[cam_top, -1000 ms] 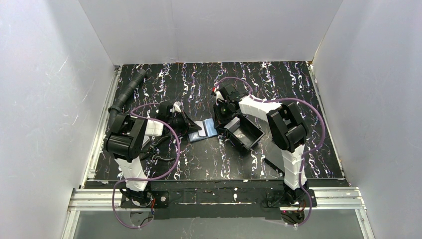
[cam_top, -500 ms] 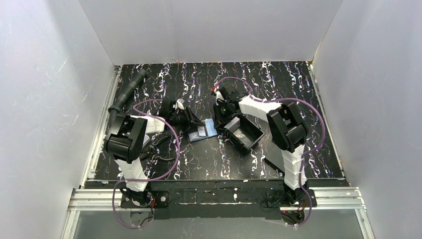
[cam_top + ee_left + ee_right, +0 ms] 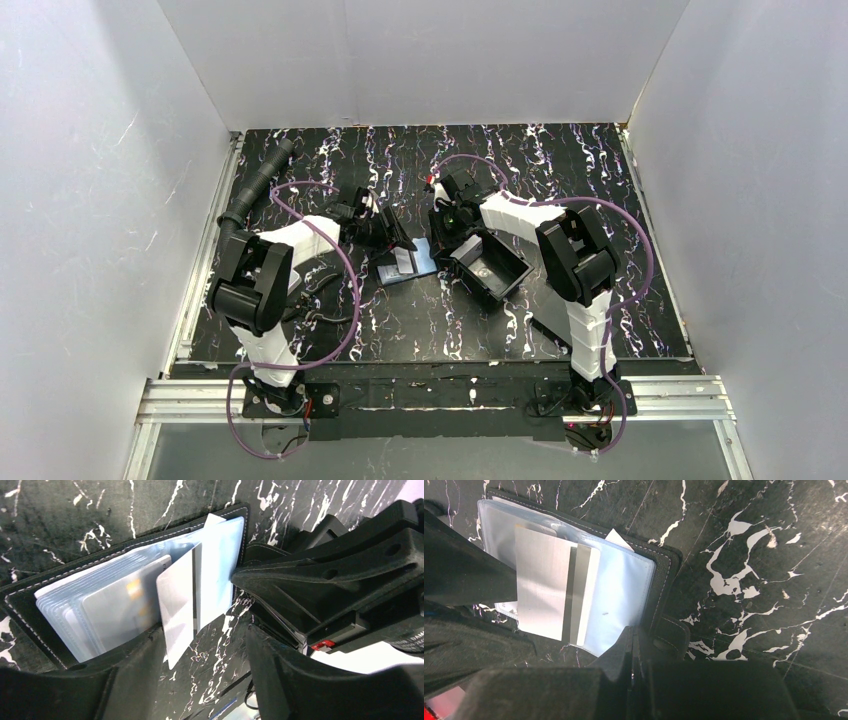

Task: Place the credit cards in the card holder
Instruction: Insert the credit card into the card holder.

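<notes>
The card holder [image 3: 424, 254] lies open on the marbled table, its pale blue sleeves [image 3: 90, 605] facing up inside the black stitched cover [image 3: 663, 575]. A silver credit card [image 3: 176, 607] [image 3: 546, 587] lies across the sleeves, its end past the holder's edge. Another card [image 3: 131, 591] shows inside a sleeve. My left gripper [image 3: 205, 680] [image 3: 385, 228] stands open just off the silver card's end, not touching it. My right gripper [image 3: 636, 645] [image 3: 441, 238] is shut, its tip resting on the holder's edge by the snap tab.
A black rimmed tray [image 3: 492, 266] stands tilted right of the holder, under the right arm. A black ribbed hose [image 3: 256, 187] lies at the back left. Purple cables loop off both arms. White walls close in the table.
My left gripper has opened and let go of the silver card, which now lies on the holder. The left arm has moved back and to the right. The right arm has not moved.
</notes>
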`<state>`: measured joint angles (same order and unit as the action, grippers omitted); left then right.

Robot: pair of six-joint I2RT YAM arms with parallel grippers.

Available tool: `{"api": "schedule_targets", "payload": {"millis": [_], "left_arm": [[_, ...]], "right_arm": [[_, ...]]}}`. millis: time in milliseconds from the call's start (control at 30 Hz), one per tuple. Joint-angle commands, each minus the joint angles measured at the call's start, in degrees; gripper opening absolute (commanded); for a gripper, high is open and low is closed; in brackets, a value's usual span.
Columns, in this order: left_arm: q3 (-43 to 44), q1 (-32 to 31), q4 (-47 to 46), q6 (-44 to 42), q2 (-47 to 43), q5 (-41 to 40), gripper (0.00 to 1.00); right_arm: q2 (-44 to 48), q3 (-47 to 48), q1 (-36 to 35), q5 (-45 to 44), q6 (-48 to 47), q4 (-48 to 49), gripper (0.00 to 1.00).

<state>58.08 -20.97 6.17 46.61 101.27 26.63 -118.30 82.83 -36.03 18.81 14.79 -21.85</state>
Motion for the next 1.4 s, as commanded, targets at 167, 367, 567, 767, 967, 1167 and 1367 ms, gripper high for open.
{"api": "schedule_targets", "payload": {"millis": [167,367,567,767,967,1167,1367], "left_arm": [[3.89,-2.62,7.63,-1.92,3.51,-4.66,0.5],[5.43,-3.55,7.4,-1.54,4.95,-4.63,0.56],[5.91,-3.38,13.34,-5.75,0.51,-9.22,0.64],[6.13,-3.37,12.15,-5.75,2.09,-7.27,0.62],[8.48,-3.63,9.13,-5.25,6.7,-4.63,0.59],[9.19,-4.53,5.11,-5.63,7.42,-2.25,0.59],[8.41,-4.52,5.04,-7.49,8.23,-0.9,0.59]], "right_arm": [[-1.47,-0.05,-1.58,-0.34,-0.42,0.07,0.04],[-1.42,0.23,-1.55,-0.48,-0.29,0.05,0.04],[-1.36,0.76,-1.51,-1.08,0.11,-0.94,0.05],[-1.28,0.81,-1.53,-0.31,0.51,-0.6,0.05],[-1.47,0.54,-1.54,0.8,0.79,-0.13,0.05],[-1.55,0.25,-1.5,2.32,1.62,1.1,0.05],[0.0,0.49,-0.84,3.65,3.07,1.36,0.16]]}}
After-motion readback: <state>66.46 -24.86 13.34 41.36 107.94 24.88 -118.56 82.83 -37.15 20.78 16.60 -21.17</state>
